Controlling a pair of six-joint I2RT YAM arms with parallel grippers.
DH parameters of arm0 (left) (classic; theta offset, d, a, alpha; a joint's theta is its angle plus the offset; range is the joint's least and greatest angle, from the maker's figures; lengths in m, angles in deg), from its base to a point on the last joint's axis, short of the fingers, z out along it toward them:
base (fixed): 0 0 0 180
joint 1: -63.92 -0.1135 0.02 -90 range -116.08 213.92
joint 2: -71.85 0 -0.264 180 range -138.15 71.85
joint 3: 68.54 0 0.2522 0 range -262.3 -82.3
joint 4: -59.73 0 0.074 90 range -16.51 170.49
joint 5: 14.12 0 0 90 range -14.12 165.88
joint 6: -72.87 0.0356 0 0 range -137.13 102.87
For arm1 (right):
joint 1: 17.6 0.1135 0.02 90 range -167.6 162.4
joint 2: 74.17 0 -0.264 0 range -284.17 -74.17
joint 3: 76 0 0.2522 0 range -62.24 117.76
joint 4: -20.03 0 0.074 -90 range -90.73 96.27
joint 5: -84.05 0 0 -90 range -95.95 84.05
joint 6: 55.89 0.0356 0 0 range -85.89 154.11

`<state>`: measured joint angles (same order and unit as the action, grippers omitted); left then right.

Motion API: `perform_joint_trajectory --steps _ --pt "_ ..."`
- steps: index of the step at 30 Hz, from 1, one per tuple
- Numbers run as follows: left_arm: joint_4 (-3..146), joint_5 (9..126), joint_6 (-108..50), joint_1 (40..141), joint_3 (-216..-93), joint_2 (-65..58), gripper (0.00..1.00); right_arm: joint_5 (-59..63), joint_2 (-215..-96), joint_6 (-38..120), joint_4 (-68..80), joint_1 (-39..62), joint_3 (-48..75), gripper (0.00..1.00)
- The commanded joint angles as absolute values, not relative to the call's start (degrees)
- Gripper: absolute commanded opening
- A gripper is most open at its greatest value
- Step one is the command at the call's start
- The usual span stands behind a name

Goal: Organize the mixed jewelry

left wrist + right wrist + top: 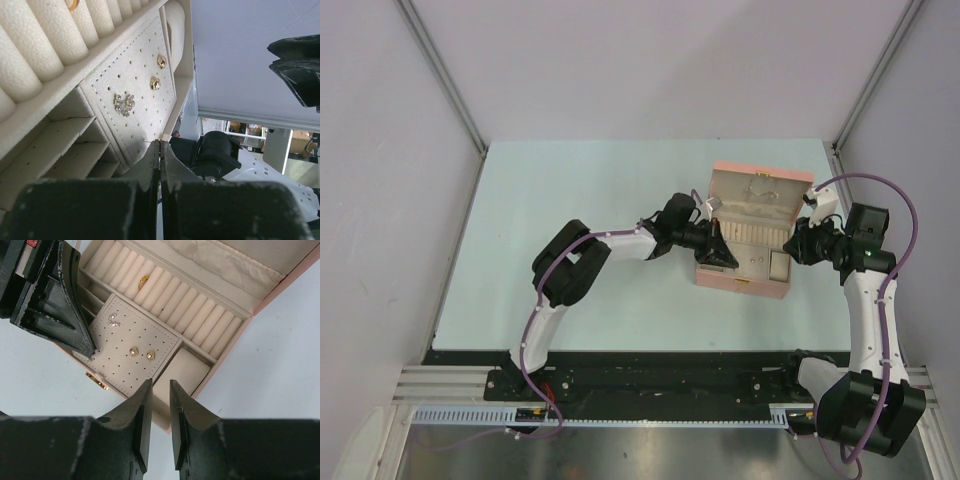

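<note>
The studs [133, 351] and crystal piece [114, 320] are sitting on the panel [120, 375] of the box [280, 287]. All are likely handling light, slippery and fragile (pinch at rims). The left gripper [160, 143] is clenching on nothing visible; the right gripper [160, 386] is hovering parted, empty.

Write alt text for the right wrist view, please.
An open pink rectangular jewellery box holds one gold ring in its cream ring rolls, plus two gold studs and a sparkly silver piece on a perforated panel. The right end effector hangs slightly open above it; the shut left end effector reaches the panel's corner.
</note>
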<state>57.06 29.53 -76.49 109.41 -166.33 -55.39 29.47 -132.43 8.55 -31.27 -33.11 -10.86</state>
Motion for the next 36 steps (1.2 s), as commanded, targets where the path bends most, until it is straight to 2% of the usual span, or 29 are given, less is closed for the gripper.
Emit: perform_joint_trajectory --steps 1,36 --pt "58.3 29.9 -75.0 108.7 -167.9 -56.4 0.0 30.5 -131.7 8.0 -31.0 -33.4 -10.8 0.25" --pt "55.6 28.9 -76.5 108.9 -166.9 -53.8 0.0 30.4 -131.8 7.7 -31.2 -33.6 -10.8 0.25"
